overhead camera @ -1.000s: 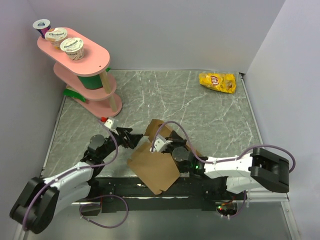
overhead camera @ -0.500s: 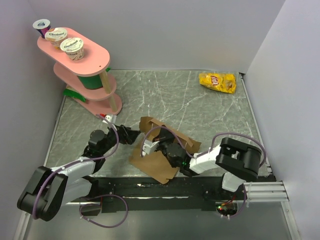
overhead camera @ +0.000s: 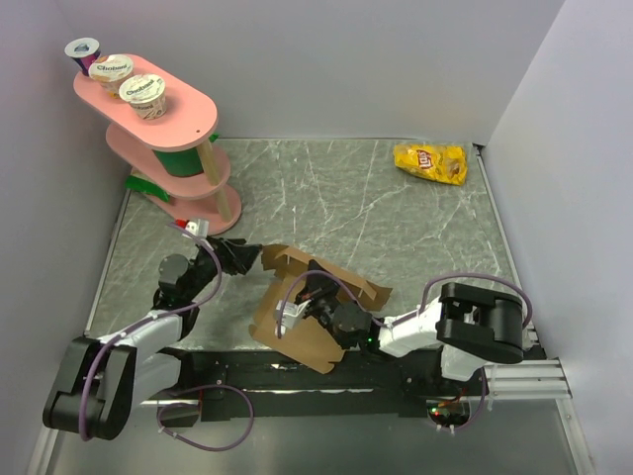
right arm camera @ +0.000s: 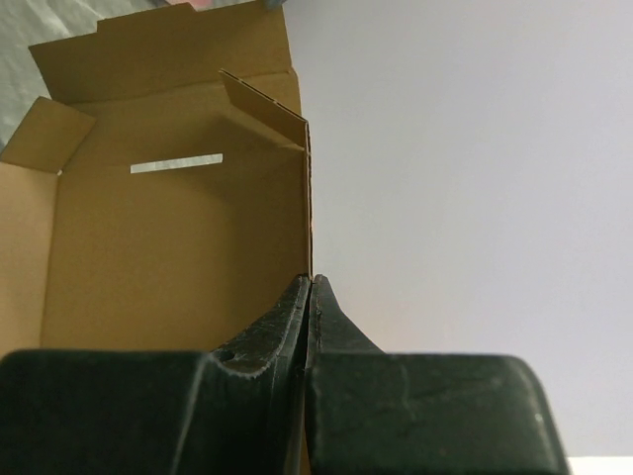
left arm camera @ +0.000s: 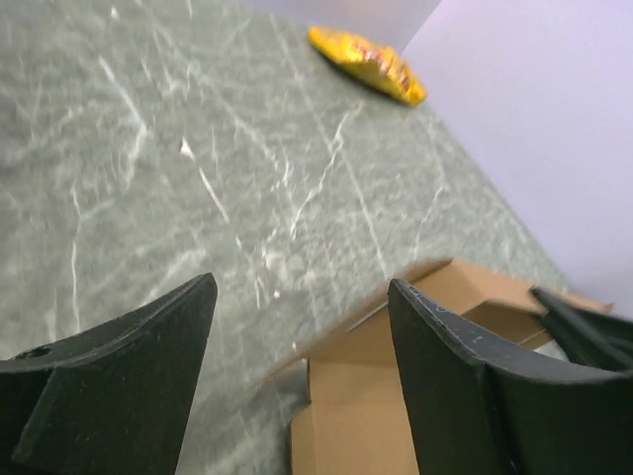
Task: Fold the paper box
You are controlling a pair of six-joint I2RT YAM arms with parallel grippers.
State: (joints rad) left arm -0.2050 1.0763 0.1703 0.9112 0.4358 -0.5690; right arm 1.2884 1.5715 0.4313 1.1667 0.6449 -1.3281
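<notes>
The paper box [overhead camera: 300, 341] is sitting half-open near the front edge of the table [overhead camera: 396, 218], between the arms. I'm pinching one wall's edge in the right gripper [right arm camera: 310, 285], jaws pressed together. The left gripper [left arm camera: 297, 297] is hanging spread beside a corner; I'm thinking it should brace there while I'm raising the wall along its crease.

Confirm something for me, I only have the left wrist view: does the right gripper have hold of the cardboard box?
Observer: Yes. The right wrist view shows the right gripper shut on the edge of one wall of the paper box.
Operator: Is the box closed up?
Observer: No. Its inside faces that camera, flaps unfolded, with a slot cut through the inner panel.
Operator: Anything near my left arm?
Observer: From above, a pink shelf rack stands at the far left, close beside the left gripper.
</notes>
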